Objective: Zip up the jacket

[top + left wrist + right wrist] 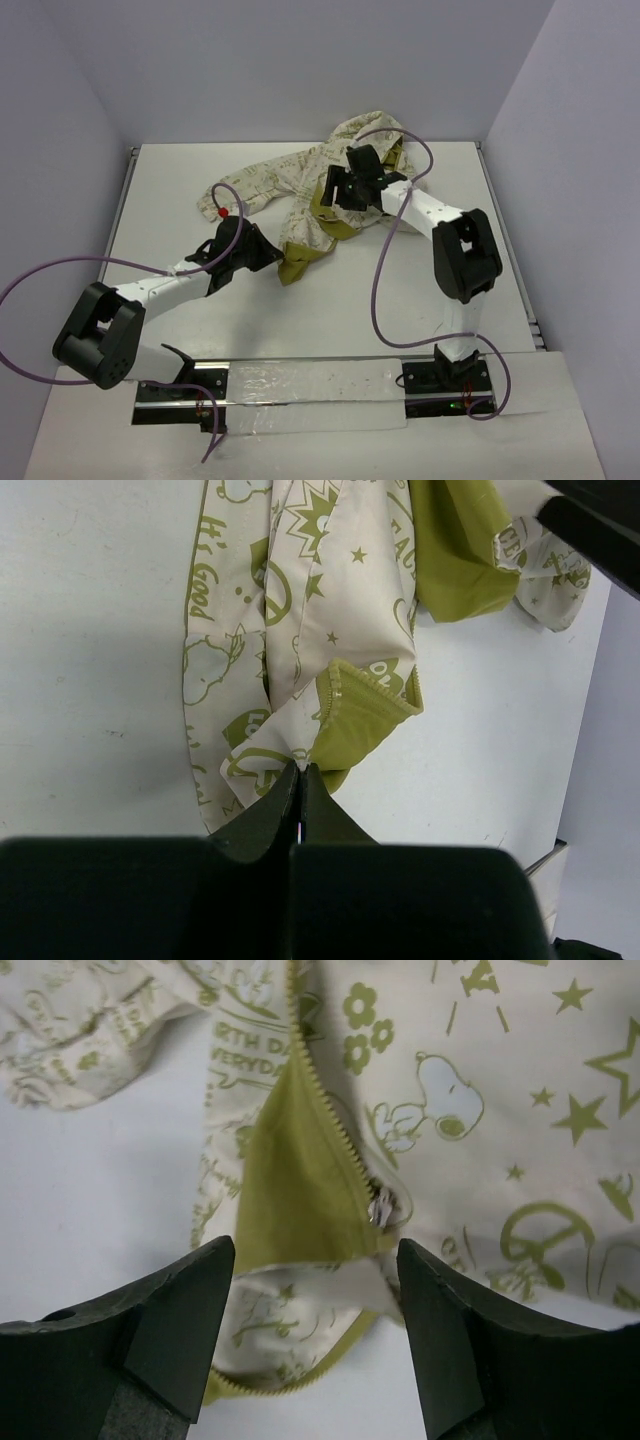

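Note:
The jacket (290,175) lies crumpled at the back middle of the table, cream with olive print and olive lining showing. My left gripper (265,252) is shut on the jacket's lower edge; in the left wrist view its tips (302,770) pinch the cream fabric (330,580) beside a folded olive cuff (362,712). My right gripper (340,190) is open just above the jacket. In the right wrist view it (315,1250) straddles the open zipper end, with the metal slider (381,1207) and olive teeth (320,1095) between the fingers, untouched.
Purple cables (380,270) loop over the table from both arms. A small red knob (222,212) sits near the left arm's wrist. Metal rails (120,200) edge the table left and right. Walls close in on three sides.

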